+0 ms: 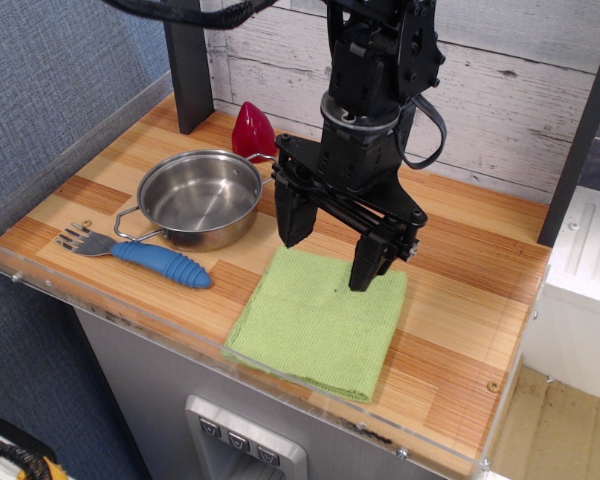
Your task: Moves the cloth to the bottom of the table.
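Note:
The light green folded cloth (318, 322) lies flat near the front edge of the wooden table (470, 310), right of the middle. My black gripper (327, 256) hangs above the cloth's far edge, lifted clear of it. Its two fingers are spread wide and hold nothing.
A steel pot (200, 197) stands left of the cloth. A fork with a blue handle (140, 254) lies in front of the pot. A red object (253, 130) sits behind the pot by a dark post (187, 62). A clear acrylic rim (110, 310) lines the table's front.

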Tool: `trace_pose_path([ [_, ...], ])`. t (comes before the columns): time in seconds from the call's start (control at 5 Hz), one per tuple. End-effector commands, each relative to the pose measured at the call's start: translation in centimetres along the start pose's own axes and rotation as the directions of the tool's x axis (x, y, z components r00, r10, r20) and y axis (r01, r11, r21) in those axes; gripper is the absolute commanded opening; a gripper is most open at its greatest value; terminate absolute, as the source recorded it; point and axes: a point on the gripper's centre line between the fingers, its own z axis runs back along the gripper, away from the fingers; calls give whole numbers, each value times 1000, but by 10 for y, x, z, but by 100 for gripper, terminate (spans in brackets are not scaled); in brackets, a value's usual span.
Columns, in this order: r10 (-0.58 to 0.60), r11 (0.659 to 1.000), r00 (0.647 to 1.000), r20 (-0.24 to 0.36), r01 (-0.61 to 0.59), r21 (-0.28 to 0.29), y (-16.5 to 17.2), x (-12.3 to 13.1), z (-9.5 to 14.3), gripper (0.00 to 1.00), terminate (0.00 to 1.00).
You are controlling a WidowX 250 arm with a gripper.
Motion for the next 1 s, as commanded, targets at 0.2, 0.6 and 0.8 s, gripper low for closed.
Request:
trace_pose_path([
  [0.2, -120, 987, 966, 229, 142, -79, -43, 25, 55, 100, 0],
  [0.6, -147, 983, 960, 239, 169, -76, -51, 12, 83, 100, 0],
  [0.8, -161, 980, 952, 259, 186, -73, -56, 3, 93, 100, 0],
])
